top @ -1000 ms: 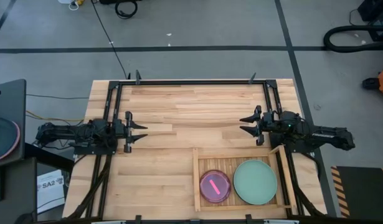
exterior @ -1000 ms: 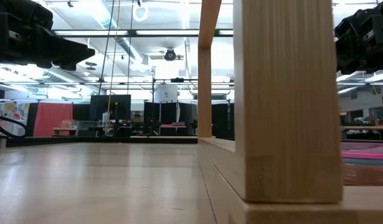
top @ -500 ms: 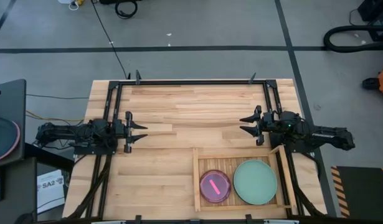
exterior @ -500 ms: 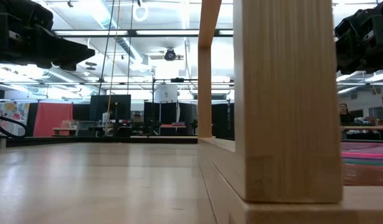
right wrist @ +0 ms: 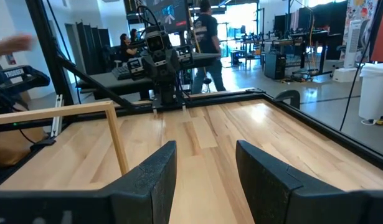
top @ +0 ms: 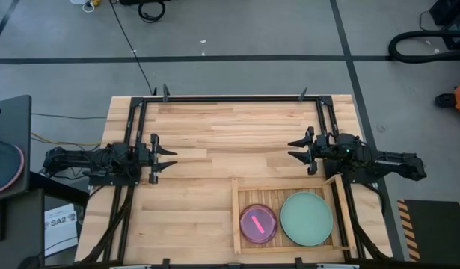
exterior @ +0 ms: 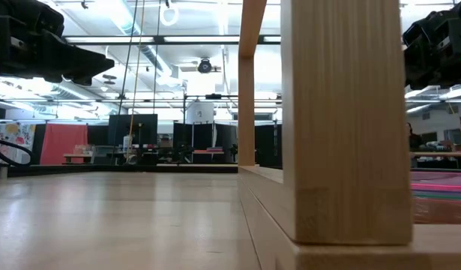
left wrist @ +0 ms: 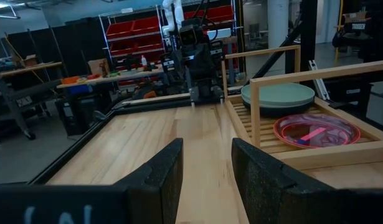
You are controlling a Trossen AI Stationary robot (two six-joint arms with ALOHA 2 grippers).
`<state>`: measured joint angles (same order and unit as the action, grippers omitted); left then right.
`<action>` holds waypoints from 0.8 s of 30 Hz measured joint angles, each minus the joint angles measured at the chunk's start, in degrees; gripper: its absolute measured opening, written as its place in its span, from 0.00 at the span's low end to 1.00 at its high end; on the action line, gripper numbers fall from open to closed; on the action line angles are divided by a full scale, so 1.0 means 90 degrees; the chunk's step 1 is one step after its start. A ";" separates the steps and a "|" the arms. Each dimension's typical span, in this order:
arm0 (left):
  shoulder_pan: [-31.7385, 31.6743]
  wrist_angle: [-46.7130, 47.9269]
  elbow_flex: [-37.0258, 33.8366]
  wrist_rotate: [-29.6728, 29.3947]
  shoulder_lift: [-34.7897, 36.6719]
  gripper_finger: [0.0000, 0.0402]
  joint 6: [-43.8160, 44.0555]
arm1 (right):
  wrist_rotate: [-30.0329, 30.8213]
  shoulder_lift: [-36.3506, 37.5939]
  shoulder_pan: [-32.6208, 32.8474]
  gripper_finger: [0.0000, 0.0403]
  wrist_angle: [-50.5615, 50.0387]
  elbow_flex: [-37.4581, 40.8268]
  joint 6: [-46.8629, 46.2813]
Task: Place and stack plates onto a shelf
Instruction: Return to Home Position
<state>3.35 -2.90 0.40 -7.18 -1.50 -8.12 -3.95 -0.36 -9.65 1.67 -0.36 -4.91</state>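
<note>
The wooden slatted shelf [top: 248, 196] lies on the table's near right part. In it rest a small pink translucent plate [top: 257, 223] and a large pale mint plate [top: 306, 217], side by side on the slats; the left wrist view shows the same pink plate [left wrist: 316, 129] and mint plate [left wrist: 278, 94]. My left gripper [top: 168, 159] hovers open over the table's left side, pointing right. My right gripper [top: 295, 149] hovers open just beyond the shelf's far right corner, pointing left. Neither holds anything.
Black metal rails [top: 230, 99] frame the tabletop's far and side edges. A dark plate [top: 4, 166] sits on a stand off the table's left. Bare planks [top: 215, 131] lie between the two grippers. People show in the room behind in the right wrist view.
</note>
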 joint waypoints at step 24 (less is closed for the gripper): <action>-0.0001 -0.0133 -0.0005 -0.0024 0.0161 0.35 0.0002 | -0.0005 0.0000 0.0002 0.42 -0.0001 0.0000 -0.0002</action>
<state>3.33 -4.09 0.36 -7.40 -0.05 -8.10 -3.99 -0.36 -9.63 1.67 -0.36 -4.93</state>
